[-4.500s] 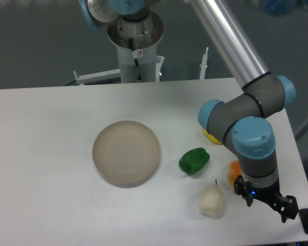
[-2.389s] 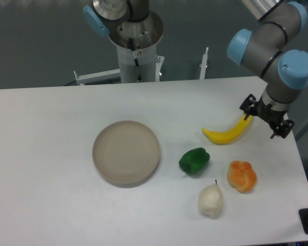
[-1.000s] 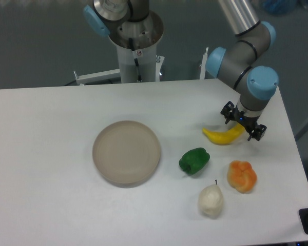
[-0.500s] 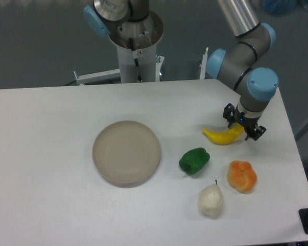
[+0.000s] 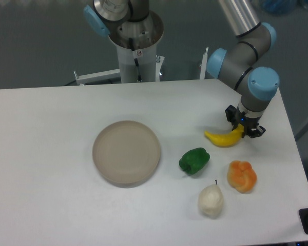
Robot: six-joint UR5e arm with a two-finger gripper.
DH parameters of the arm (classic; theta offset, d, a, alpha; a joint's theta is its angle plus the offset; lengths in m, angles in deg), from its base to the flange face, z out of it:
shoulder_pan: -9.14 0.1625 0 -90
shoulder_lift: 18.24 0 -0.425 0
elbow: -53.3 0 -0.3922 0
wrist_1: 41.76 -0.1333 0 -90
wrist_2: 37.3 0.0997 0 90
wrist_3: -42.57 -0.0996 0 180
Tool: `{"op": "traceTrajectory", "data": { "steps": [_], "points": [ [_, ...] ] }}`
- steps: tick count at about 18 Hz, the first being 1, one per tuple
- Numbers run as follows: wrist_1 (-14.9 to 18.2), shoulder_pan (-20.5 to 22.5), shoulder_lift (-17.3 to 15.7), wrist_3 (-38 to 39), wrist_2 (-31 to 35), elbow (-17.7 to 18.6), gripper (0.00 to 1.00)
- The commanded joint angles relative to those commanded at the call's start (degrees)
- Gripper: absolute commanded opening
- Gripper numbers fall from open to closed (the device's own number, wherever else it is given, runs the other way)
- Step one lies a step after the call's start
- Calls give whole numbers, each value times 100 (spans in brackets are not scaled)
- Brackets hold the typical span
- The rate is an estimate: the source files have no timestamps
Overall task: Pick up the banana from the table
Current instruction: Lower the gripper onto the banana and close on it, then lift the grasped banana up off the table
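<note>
On the table [image 5: 51, 169], we are pinching the banana [image 5: 223, 139] by its end, gripper [image 5: 245, 129] clenched, for lifting.

The banana [image 5: 223, 139], small, curved and bright yellow, lies toward the right side of the plain white tabletop [image 5: 51, 154], its tapered right end tipped upward.
</note>
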Motion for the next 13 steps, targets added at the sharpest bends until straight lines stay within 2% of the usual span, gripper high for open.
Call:
{"op": "traceTrajectory", "data": {
  "steps": [9, 13],
  "points": [
    [167, -53, -237, 9, -62, -395, 39],
    [176, -176, -282, 96, -430, -676, 36]
  ]
}}
